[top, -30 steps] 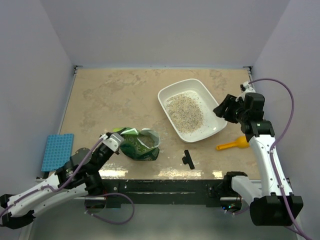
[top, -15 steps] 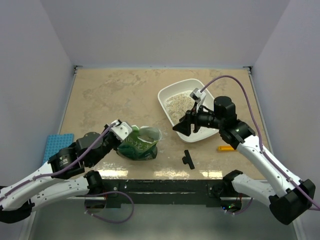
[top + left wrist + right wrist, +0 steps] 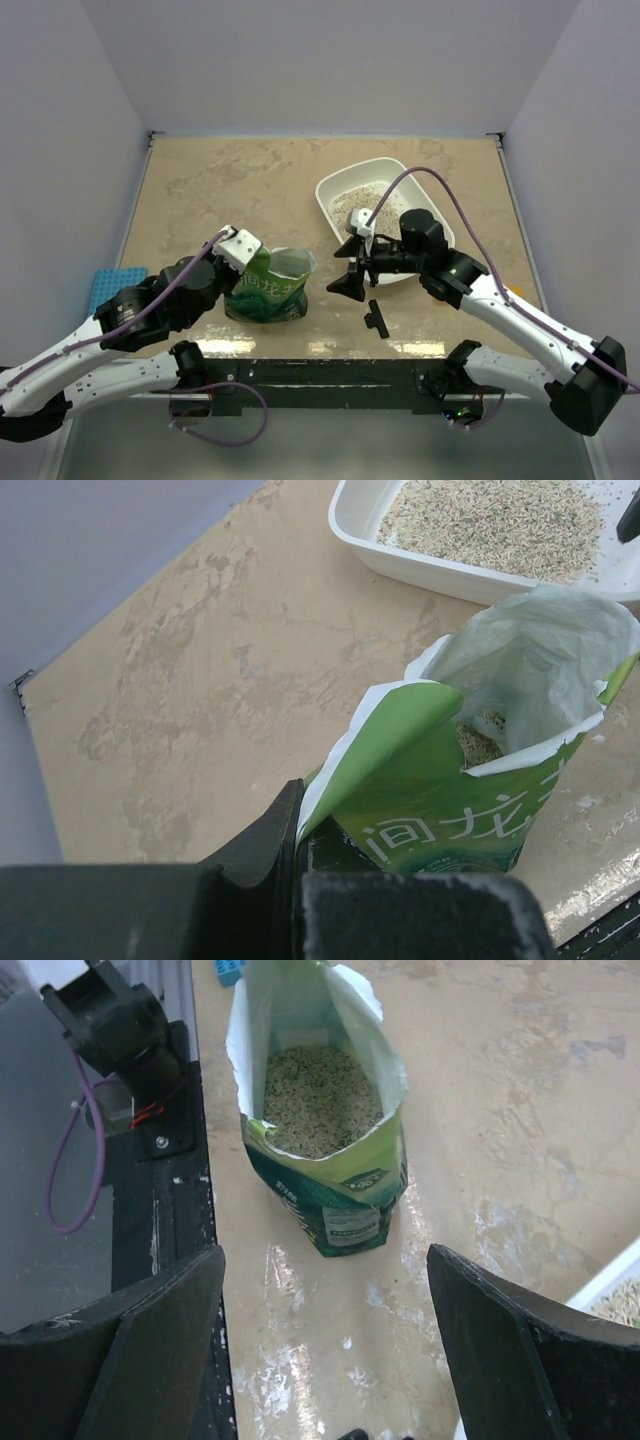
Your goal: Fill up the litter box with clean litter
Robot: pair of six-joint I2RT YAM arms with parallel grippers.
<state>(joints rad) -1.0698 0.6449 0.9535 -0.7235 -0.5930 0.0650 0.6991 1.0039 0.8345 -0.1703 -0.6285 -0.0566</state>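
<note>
Your litter box (image 3: 345, 176) sits back right on the surface (image 3: 220, 190), partly filled with clean litter (image 3: 346, 205); plenty remains in the green bag (image 3: 265, 298). Your left gripper (image 3: 243, 262) pinches the bag's rim; your right gripper (image 3: 346, 270) gapes wide beside it, empty.

the right gripper (image 3: 345, 273), jaws spread wide, faces the upright green bag (image 3: 268, 288) with a bare strip of table (image 3: 220, 190) between them. the left gripper (image 3: 297, 835) pinches the bag's left edge, blocking that side. the right arm (image 3: 500, 300) crosses the near corner of the litter box (image 3: 450, 572). a small black clip (image 3: 377, 319) lies near the front edge, just beside the right gripper. the far left of the table is open.
</note>
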